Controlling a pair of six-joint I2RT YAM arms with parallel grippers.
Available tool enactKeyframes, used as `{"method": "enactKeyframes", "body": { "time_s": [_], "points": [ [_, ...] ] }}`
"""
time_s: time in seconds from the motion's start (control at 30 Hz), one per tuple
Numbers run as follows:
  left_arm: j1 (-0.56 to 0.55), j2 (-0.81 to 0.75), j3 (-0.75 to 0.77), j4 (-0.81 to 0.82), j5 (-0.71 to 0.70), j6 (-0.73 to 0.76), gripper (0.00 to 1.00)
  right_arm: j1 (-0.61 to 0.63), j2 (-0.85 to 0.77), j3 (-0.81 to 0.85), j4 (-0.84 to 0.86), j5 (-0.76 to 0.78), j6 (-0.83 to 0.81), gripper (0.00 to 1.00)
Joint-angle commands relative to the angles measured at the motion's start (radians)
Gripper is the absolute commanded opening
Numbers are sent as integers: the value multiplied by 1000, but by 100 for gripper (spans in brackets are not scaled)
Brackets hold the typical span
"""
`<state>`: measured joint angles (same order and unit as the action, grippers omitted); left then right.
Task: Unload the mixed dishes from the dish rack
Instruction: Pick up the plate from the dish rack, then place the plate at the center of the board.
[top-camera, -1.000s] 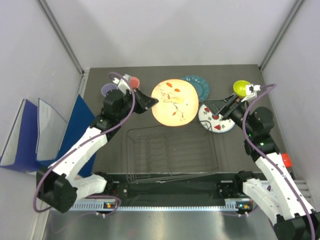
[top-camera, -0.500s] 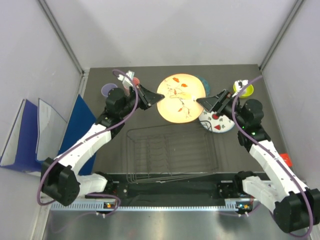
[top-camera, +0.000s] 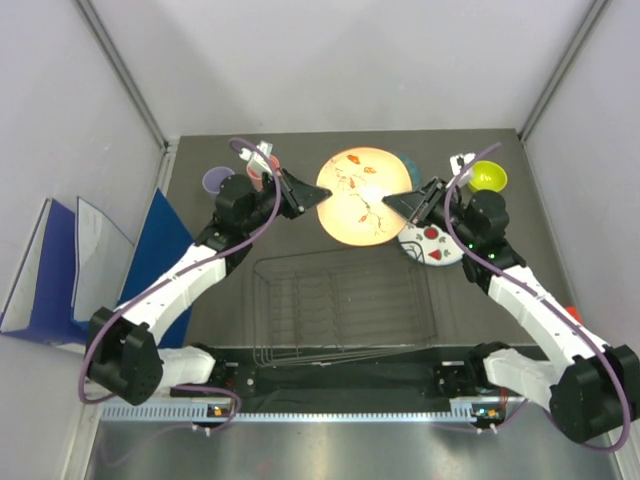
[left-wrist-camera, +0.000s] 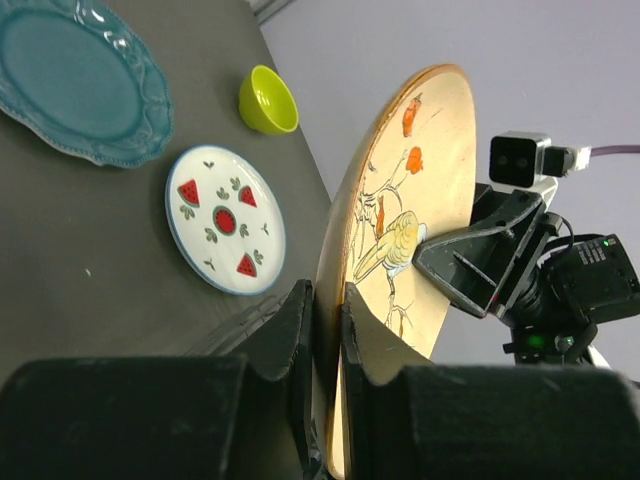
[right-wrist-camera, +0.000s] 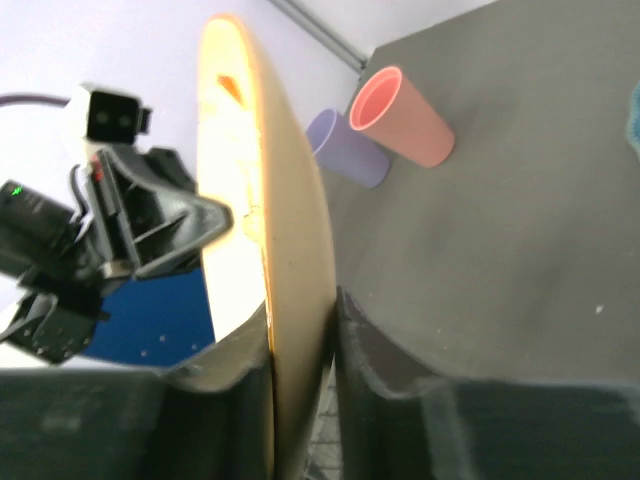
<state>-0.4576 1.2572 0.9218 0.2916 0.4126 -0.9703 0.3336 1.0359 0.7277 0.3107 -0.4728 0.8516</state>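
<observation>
I am looking down on a dark counter (top-camera: 455, 295) with pale walls around it. Blue folders (top-camera: 60, 270) lean outside its left edge.

The left arm (top-camera: 180, 285) and the right arm (top-camera: 530, 300) both reach in toward the middle of the far half. Between their bases lies the dish rack (top-camera: 345, 305), a low basket of thin dark wire with nothing in it.

Just beyond the rack is the peach plate (top-camera: 360, 195), held up off the counter between the two arms. Its face, painted with a yellow bird on branches, is turned toward the overhead camera. The left jaws are almost closed and pinch the plate's left rim; in the left wrist view a finger sits on each side of the plate (left-wrist-camera: 410, 200). The right jaws have narrowed onto the opposite rim, and in the right wrist view the plate's edge (right-wrist-camera: 290, 250) fills the gap between the two fingers.

The teal scalloped plate (left-wrist-camera: 75, 85) lies flat at the back, mostly hidden by the peach plate from above. The white plate with red marks (top-camera: 435, 248) lies flat below the right jaws. The yellow-green bowl (top-camera: 487, 177) sits in the far right corner. The lavender cup (top-camera: 218, 180) and the salmon-pink cup (right-wrist-camera: 400, 115) stand side by side at the far left.
</observation>
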Motion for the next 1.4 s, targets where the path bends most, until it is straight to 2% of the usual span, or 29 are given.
{"method": "enactKeyframes", "body": {
  "time_s": [0.0,0.03,0.17,0.2,0.23,0.3,0.4,0.63,0.8,1.07,1.2,1.37],
  "points": [
    [0,-28,32,233,32,-70,0,16,18,53,42,31,-28,5],
    [0,-28,34,230,31,-67,0,18,21,56,36,40,-31,0],
    [0,-24,57,181,8,-30,1,18,24,64,24,77,-34,0],
    [0,-27,74,167,0,0,11,18,16,65,28,83,-34,0],
    [2,-28,84,114,-14,21,30,16,12,71,28,104,-33,0],
    [2,-42,127,29,-99,98,97,12,7,93,25,117,-26,0],
    [10,-65,164,-81,-226,171,99,-1,48,169,21,145,-19,0],
    [63,-123,134,-158,-345,168,99,-37,291,450,-47,195,29,0],
    [63,-174,66,-181,-362,180,99,-93,482,599,-130,246,38,0],
    [62,-222,-26,-212,-347,177,99,-203,755,742,-140,189,127,0],
    [63,-234,-64,-194,-322,174,99,-211,846,800,-140,188,80,0],
    [65,-237,-90,-174,-307,179,99,-203,918,812,-64,174,67,0]
  ]
}}
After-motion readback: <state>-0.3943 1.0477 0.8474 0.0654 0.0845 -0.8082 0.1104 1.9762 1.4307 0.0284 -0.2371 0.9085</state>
